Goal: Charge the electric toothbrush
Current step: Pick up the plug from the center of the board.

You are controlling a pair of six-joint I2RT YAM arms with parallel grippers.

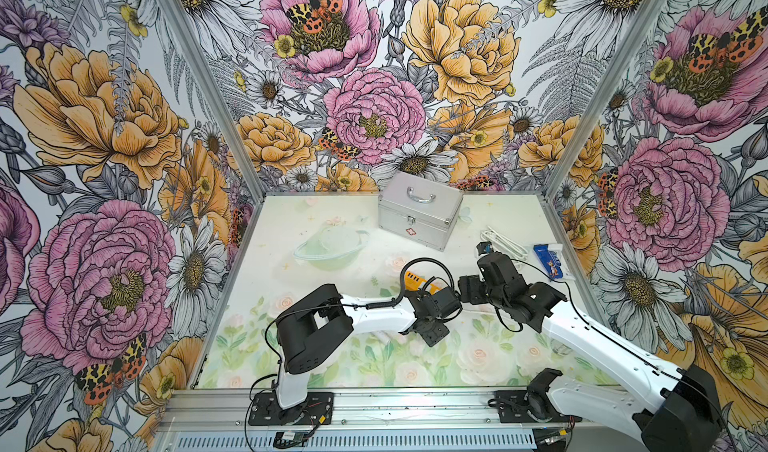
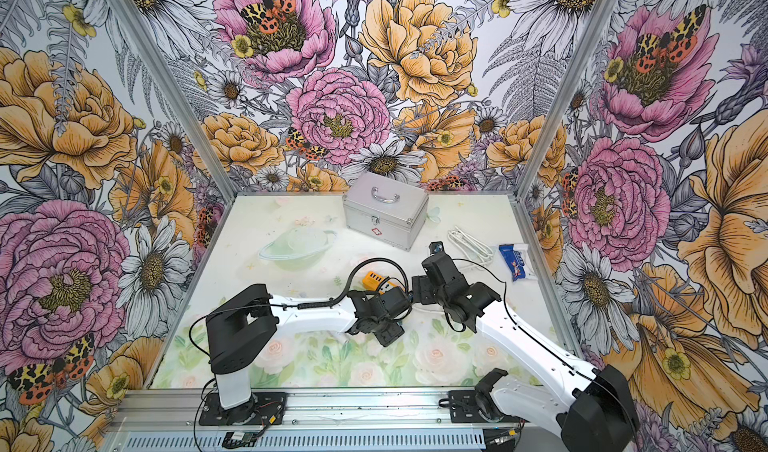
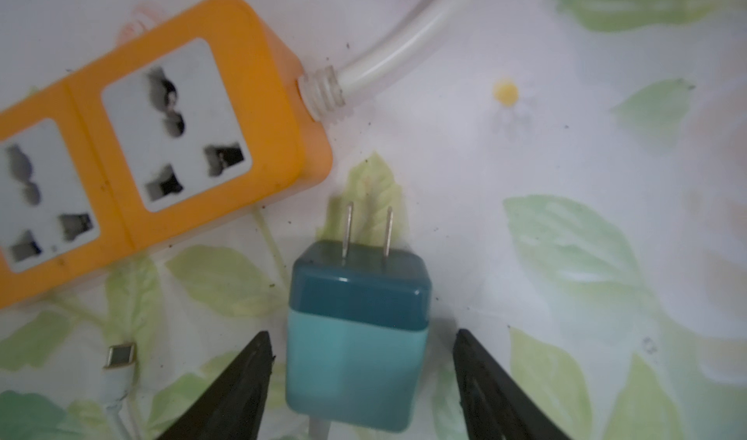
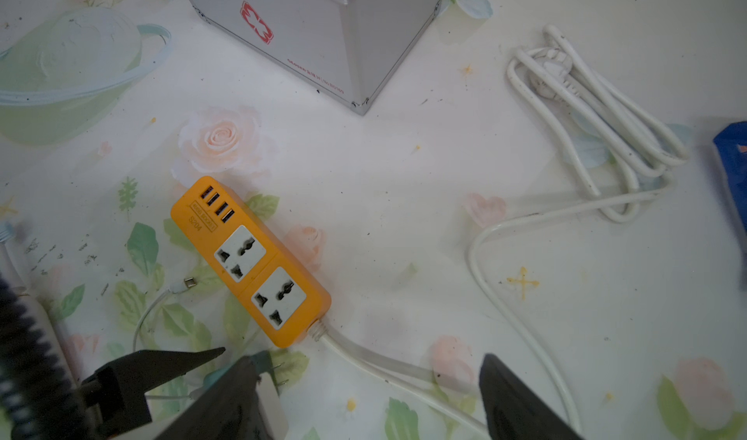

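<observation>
The electric toothbrush [image 4: 38,316] lies at the edge of the right wrist view, a slim white stick. In both top views my left arm mostly hides it. The orange power strip [image 3: 161,143] [image 1: 415,280] lies flat with its sockets up. A teal charger plug [image 3: 357,337] rests on the mat by the strip's cable end, prongs toward the strip. My left gripper [image 3: 364,337] is open, a finger on each side of the plug with a gap on both sides. My right gripper [image 4: 372,357] is open over the strip's white cord [image 4: 364,361], holding nothing.
A thin white cable with a USB-C tip [image 3: 119,355] lies beside the strip. A silver case [image 1: 419,217] stands at the back. The looped white cable [image 1: 503,242] and a blue-and-white packet [image 1: 550,261] lie at the right. Flowered walls enclose the table.
</observation>
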